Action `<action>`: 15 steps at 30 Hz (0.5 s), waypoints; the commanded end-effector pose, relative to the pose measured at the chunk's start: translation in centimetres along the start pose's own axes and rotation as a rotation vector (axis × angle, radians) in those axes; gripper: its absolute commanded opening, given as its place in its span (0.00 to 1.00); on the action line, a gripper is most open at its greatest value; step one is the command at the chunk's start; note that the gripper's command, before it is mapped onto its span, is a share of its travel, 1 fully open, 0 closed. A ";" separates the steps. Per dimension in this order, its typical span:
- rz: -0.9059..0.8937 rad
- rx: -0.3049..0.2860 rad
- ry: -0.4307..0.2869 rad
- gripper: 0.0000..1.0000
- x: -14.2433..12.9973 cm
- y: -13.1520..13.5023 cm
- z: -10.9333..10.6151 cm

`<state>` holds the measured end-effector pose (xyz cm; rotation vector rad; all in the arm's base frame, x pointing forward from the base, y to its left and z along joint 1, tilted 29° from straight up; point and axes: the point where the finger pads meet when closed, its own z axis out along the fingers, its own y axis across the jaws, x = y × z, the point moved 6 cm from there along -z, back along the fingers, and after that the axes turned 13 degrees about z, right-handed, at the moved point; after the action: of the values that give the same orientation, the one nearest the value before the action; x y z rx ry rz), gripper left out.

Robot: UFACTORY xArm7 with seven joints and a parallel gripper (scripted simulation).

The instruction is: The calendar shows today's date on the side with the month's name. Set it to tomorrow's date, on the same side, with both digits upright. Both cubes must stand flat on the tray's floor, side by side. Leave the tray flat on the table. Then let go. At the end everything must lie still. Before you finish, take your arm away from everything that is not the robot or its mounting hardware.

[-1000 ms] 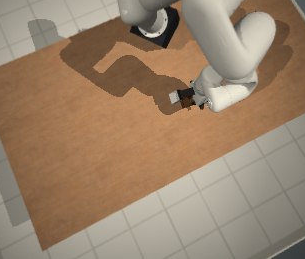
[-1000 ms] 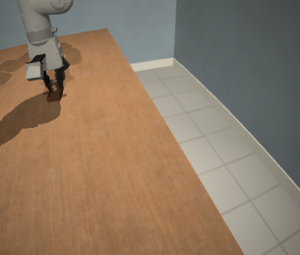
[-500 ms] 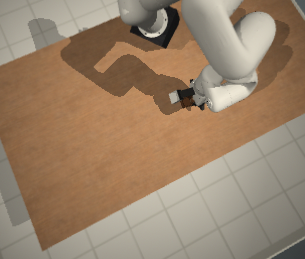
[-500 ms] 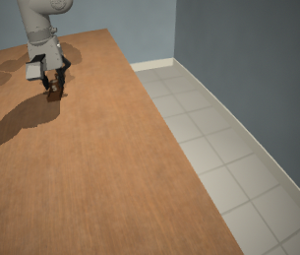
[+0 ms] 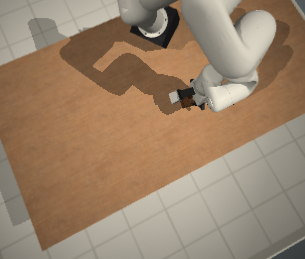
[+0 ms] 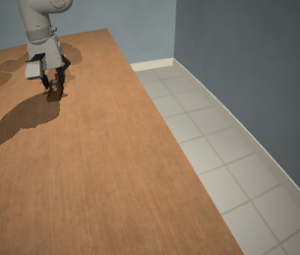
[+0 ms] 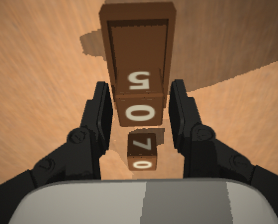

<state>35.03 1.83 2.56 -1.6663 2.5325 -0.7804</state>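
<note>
Calendar [image 5: 187,102] [image 6: 54,97] [image 7: 137,9], lengthwise up wrist view, seemingly flat

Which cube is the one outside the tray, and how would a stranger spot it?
On the wooden table, find the brown tray under the gripper. The loose cube sits just off the tray's end nearest the gripper's body. Unlike the cube showing 5 and 0 at the tray, it shows a 7 and a 0.

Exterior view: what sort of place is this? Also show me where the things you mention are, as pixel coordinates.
Probably a robot test room: a white arm [image 5: 229,36] [image 6: 30,18] over a wooden table [image 5: 104,161] [image 6: 117,178], pale tiled floor [image 5: 199,201] [image 6: 235,178], plain blue-grey walls [image 6: 245,55].
</note>
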 end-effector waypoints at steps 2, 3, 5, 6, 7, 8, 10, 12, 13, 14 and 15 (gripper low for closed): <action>0.000 0.001 -0.002 0.49 -0.1 0.0 -1.6; 0.000 0.001 -0.002 0.49 -0.1 0.0 -2.1; 0.000 0.001 -0.002 0.49 -0.1 0.0 -3.1; 0.000 0.001 -0.002 0.49 -0.1 0.0 -3.6; 0.000 0.001 -0.002 0.49 -0.1 0.0 -4.2; 0.000 0.001 -0.002 0.49 -0.1 0.0 -4.7; 0.000 0.001 -0.002 0.49 -0.1 0.0 -5.8; 0.000 0.001 -0.002 0.49 -0.1 0.0 -5.8; 0.000 0.001 -0.002 0.49 -0.1 0.0 -6.3; 0.000 0.001 -0.002 0.49 -0.1 0.0 -6.8; 0.000 0.001 -0.002 0.49 -0.1 0.0 -7.2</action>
<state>33.57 4.03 7.21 -1.6674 2.5337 -0.7703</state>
